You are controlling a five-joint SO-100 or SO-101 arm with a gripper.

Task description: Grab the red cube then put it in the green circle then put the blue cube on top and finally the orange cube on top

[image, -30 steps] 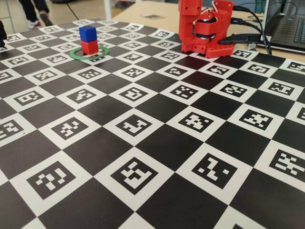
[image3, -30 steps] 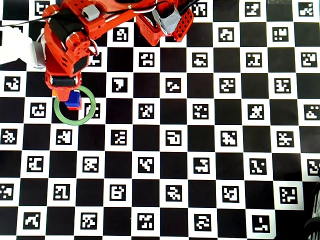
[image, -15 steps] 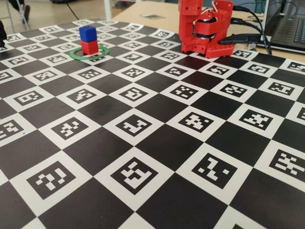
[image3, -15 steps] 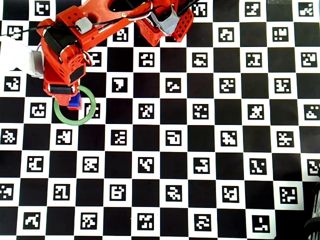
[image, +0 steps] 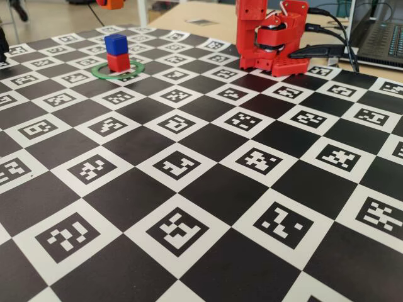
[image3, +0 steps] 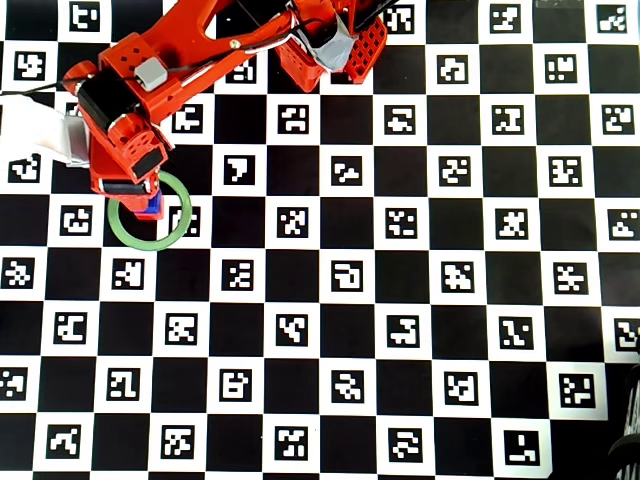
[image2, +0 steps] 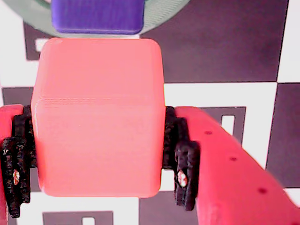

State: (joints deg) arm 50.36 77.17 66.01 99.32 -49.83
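Note:
In the fixed view the red cube (image: 118, 61) sits inside the green circle (image: 135, 69) with the blue cube (image: 116, 44) stacked on it. The orange cube (image: 111, 3) hangs at the top edge, above the stack. In the wrist view my gripper (image2: 98, 159) is shut on the orange cube (image2: 98, 117), with black pads (image2: 180, 159) pressed on both sides. The blue cube (image2: 97, 16) and a bit of the green circle (image2: 164, 9) lie just beyond it; the red cube is hidden. From overhead my gripper (image3: 130, 187) covers most of the blue cube (image3: 153, 204) at the green circle's (image3: 185, 215) upper left.
A black-and-white checkerboard mat with marker squares (image: 201, 189) covers the table. The arm's red base (image: 271, 44) stands at the back right of the fixed view, with cables and a laptop (image: 381, 38) behind it.
The arm looks smaller from overhead, so it has come down toward the stack. The orange cube has entered the top edge of the fixed view. The red and blue cubes have not moved.

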